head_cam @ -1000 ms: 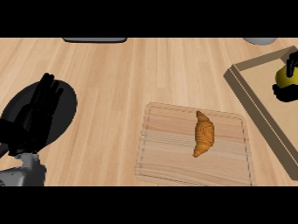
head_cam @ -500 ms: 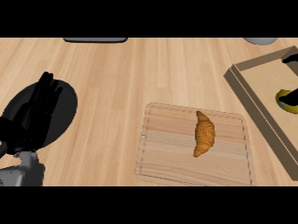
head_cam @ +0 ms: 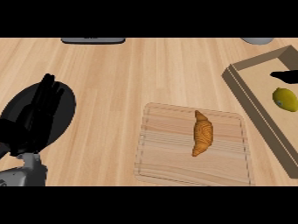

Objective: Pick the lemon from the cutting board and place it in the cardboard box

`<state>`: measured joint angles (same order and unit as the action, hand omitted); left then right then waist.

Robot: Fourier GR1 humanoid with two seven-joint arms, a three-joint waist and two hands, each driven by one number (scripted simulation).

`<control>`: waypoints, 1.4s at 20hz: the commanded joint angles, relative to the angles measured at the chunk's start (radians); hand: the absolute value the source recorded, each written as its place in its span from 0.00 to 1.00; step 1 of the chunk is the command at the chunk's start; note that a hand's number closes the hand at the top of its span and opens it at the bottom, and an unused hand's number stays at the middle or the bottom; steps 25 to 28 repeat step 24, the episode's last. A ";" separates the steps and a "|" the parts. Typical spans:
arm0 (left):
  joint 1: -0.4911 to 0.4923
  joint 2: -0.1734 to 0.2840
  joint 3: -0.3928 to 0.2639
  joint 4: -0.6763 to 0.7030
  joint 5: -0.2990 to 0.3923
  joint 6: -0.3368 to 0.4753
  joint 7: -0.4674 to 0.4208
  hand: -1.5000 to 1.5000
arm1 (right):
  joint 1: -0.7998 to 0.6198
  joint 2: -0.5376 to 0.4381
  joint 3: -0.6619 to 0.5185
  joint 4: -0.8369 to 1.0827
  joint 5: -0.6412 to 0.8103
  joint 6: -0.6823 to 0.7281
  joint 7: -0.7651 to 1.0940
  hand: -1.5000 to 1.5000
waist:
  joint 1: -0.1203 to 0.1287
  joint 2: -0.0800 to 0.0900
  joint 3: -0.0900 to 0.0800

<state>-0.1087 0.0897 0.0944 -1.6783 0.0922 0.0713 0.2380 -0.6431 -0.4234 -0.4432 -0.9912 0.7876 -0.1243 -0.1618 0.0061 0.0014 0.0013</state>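
- The yellow oval lemon lies on the floor of the open brown cardboard box at the right edge, apart from the box walls.
- Just above the lemon, only a dark fingertip of the right hand shows, cut off by the right edge; it does not touch the lemon, and whether its fingers are spread or curled cannot be told.
- The left hand rests at the left, fingers straight and pointing up, partly covering a round black pan.
- The pale wooden cutting board holds a golden-brown croissant, with bare counter wide open between board and pan.
- The box's far right side runs out of view.
- Two grey things at the top edge are too cut off to name.
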 commanded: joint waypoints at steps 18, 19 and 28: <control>0.005 0.008 0.012 0.023 0.002 -0.009 -0.016 0.50 | 0.101 -0.150 -0.403 0.101 -0.646 0.248 -0.134 0.00 | -0.002 0.000 -0.001; -0.049 -0.009 0.005 0.033 -0.028 0.038 -0.011 0.50 | 0.130 -0.151 -0.415 0.126 -0.675 0.288 -0.204 0.00 | -0.005 0.001 -0.001; -0.046 -0.009 -0.002 -0.022 -0.002 0.029 0.049 0.50 | 0.161 -0.255 -0.409 0.221 -0.712 0.320 -0.234 0.00 | -0.003 0.000 -0.001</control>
